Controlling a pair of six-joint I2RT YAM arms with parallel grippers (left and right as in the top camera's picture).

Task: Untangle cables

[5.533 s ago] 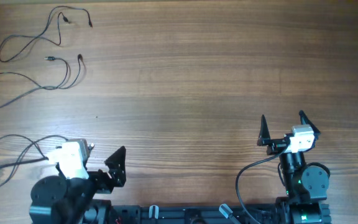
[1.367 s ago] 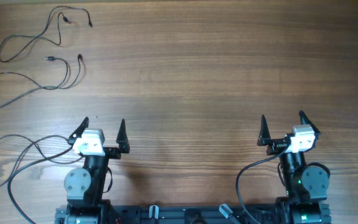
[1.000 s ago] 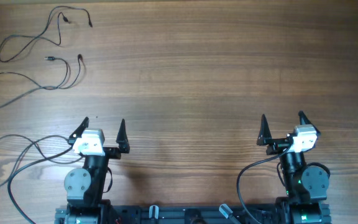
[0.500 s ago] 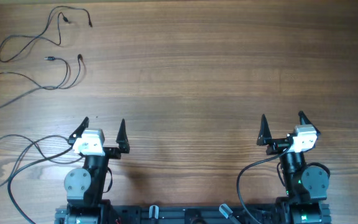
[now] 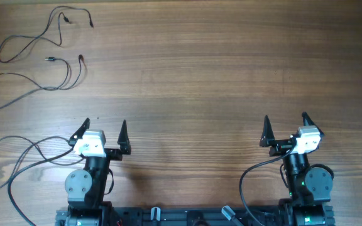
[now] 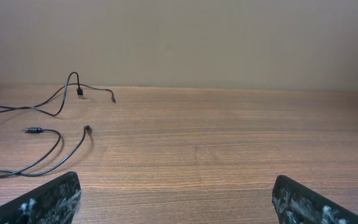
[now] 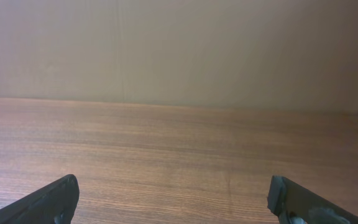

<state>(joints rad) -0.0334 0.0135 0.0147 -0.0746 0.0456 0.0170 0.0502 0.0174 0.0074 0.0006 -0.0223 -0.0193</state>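
Overhead, we see thin dark cables (image 5: 50, 59) lying in loose loops at the counter's (image 5: 200, 75) far left corner. The left pincer (image 5: 104, 122) and right pincer (image 5: 285, 117) are both spread wide and hold nothing.

No legible text, labels, brands or numbers anywhere in view.

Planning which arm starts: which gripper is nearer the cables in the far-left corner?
Left. The left gripper sits short of the cables, on their side; the right gripper is far across the table.
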